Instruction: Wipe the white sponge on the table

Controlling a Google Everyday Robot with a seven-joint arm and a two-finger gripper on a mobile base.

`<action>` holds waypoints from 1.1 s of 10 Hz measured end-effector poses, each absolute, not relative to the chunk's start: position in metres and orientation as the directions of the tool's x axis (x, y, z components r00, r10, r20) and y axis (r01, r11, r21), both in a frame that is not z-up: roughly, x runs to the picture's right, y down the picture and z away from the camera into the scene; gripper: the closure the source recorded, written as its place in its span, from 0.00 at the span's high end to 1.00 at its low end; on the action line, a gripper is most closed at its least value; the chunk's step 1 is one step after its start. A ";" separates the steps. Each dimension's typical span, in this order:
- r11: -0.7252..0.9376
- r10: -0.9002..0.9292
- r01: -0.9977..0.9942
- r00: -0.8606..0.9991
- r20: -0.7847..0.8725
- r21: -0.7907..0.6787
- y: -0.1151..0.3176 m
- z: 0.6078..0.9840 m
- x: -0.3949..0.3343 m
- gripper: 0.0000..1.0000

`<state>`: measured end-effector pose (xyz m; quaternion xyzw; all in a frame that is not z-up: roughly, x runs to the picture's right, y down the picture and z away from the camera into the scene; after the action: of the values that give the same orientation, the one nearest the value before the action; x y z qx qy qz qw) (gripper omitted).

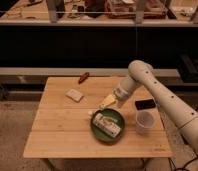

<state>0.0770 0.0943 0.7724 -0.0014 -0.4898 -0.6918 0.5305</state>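
Note:
The white sponge (74, 94) lies flat on the left-centre of the light wooden table (62, 135). My gripper (107, 102) hangs over the middle of the table, to the right of the sponge and apart from it, just above the far rim of a green plate (98, 134). The arm reaches in from the right.
The green plate holds a long white packet with printed marks (107, 125). A white cup (144, 121) stands to the right of the plate, with a black object (145, 104) behind it. A small red object (83, 77) lies near the far edge. Dark shelving stands behind the table.

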 end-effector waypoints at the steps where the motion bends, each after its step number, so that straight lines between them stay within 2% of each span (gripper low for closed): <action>1: 0.043 -0.733 0.735 -0.437 0.522 0.676 0.094 0.772 0.077 0.80; 9: 0.038 -0.732 0.737 -0.439 0.521 0.675 0.094 0.773 0.077 0.80; 11: -0.009 -0.744 0.754 -0.443 0.500 0.657 0.088 0.779 0.081 0.80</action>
<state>0.0806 0.0881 0.7789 -0.0054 -0.4663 -0.7101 0.5275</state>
